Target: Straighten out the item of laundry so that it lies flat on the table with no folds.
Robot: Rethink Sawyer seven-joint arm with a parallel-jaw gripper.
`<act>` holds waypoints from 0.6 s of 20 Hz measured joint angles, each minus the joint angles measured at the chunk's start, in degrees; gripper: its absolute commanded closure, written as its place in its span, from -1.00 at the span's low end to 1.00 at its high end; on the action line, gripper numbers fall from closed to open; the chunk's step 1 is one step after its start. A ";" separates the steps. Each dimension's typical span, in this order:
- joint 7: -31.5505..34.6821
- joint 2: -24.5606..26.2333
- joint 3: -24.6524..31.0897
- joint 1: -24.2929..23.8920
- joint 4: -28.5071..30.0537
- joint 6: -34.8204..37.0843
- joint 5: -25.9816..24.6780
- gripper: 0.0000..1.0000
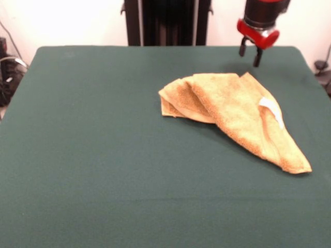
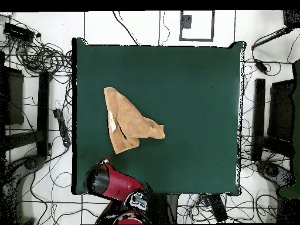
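Folded towel waiting on the tabletop, gripper hovering behind it with nothing held.

The towel [image 1: 235,116] lies bunched into a rough triangle on the green felt tabletop [image 1: 93,155], toward the robot's side, with several layers overlapping and a small white tag [image 1: 271,109] showing on top. The gripper [image 1: 250,53] hangs just beyond the towel's far edge, its two dark fingers [image 1: 257,57] parted and empty. The terry cloth looks thick, soft and limp, so it will likely drag, not slide. A good next move is probably to pinch only the topmost corner and draw it outward low across the felt, opening one fold at a time.
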 measured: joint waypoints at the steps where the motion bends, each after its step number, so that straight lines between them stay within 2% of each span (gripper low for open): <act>1: 0.00 -0.02 -0.01 -0.18 -0.01 0.00 -0.01 -1.00; 12: 0.00 -0.21 0.03 -1.36 -0.02 0.00 -0.01 -1.00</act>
